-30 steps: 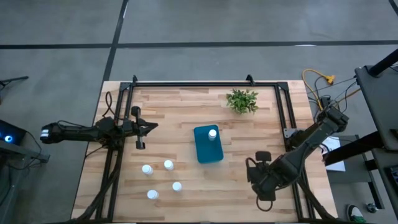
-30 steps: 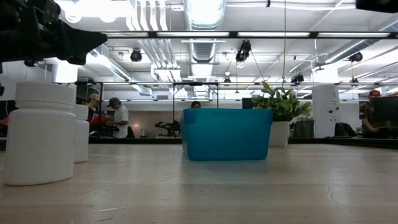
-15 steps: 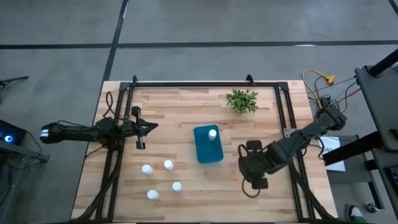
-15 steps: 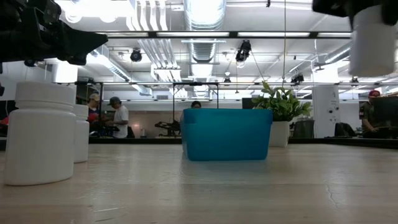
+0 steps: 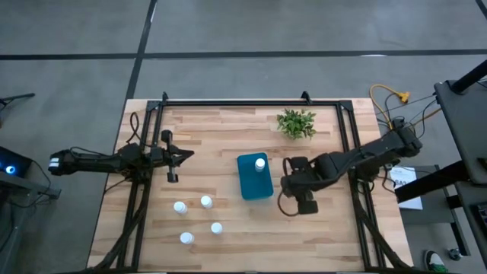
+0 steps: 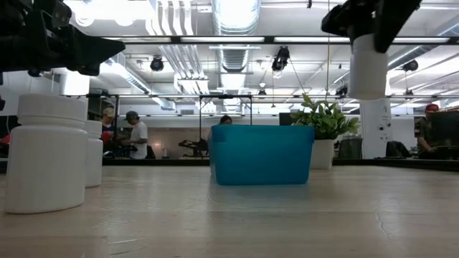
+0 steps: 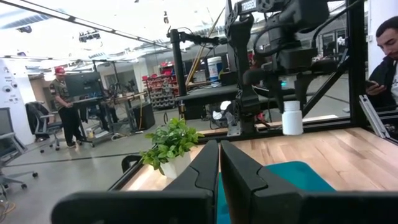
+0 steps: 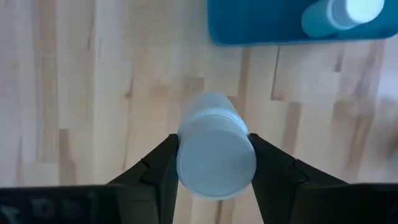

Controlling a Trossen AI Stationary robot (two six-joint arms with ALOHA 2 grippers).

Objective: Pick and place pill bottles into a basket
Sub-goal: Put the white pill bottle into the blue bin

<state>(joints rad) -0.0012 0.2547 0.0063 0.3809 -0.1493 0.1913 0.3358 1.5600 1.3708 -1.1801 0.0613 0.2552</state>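
Beside basket (image 5: 254,176), right claw (image 8: 214,163) raised, pinching bottle (image 8: 215,147)

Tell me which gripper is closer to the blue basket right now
The right. The right gripper hangs just beside the basket, carrying a pill bottle above the table. The left gripper waits farther off, across bare table.

Basket (image 5: 254,177) near table (image 5: 228,125) centre, one bottle (image 5: 260,163) inside at its far end; plant (image 5: 296,122) behind, to its right; four bottles (image 5: 206,202) grouped front-left, apparently all upright; right gripper (image 5: 294,188) just right of basket, held bottle (image 6: 368,66) above tabletop; left gripper (image 5: 185,154) left of basket.
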